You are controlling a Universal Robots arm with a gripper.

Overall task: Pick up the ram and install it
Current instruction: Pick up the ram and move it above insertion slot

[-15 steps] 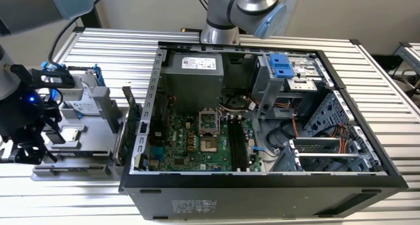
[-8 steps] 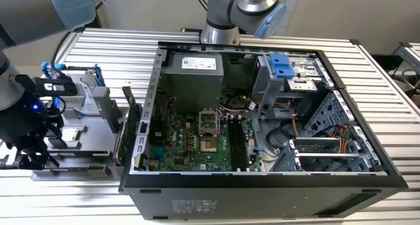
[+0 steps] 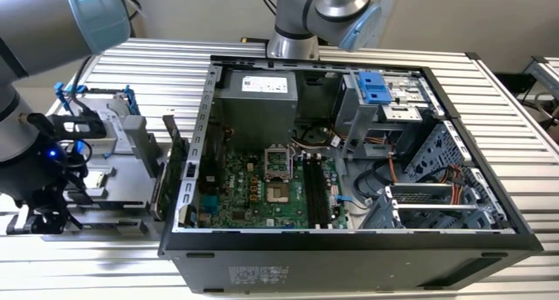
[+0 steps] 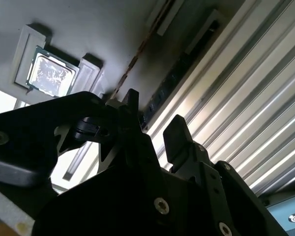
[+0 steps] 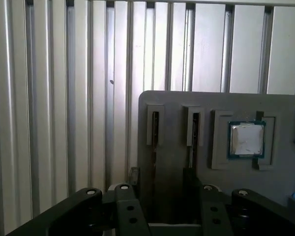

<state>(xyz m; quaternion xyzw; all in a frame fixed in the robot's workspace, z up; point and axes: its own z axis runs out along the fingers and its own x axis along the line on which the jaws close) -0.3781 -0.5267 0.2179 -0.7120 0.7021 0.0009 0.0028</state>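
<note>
The ram (image 4: pixel 164 91) looks to me like the thin dark stick standing on edge in the grey tray (image 5: pixel 172 103). The tray sits on the ribbed counter (image 5: pixel 49 98), off the exterior view's left of the open computer case (image 3: pixel 349 241). The stick is not lifted. It runs toward the gap in my gripper (image 4: pixel 155 120), whose jaws are released, with light showing between the two fingertips and nothing held.

My main worry is a skewed grip. In the second wrist view the stick crosses the gap at an angle, so if the jaws close off-centre they could pinch one corner and cock it in its groove, or drag the tray along.

A second thin line lies just beside the stick, nearer the silver chip (image 5: pixel 246 139). I cannot tell what it is, and one fingertip might catch on it.

Further out, the black slots (image 3: pixel 315 195) on the green board lie deep inside the case. A tilted stick would likely jam there rather than seat.
</note>
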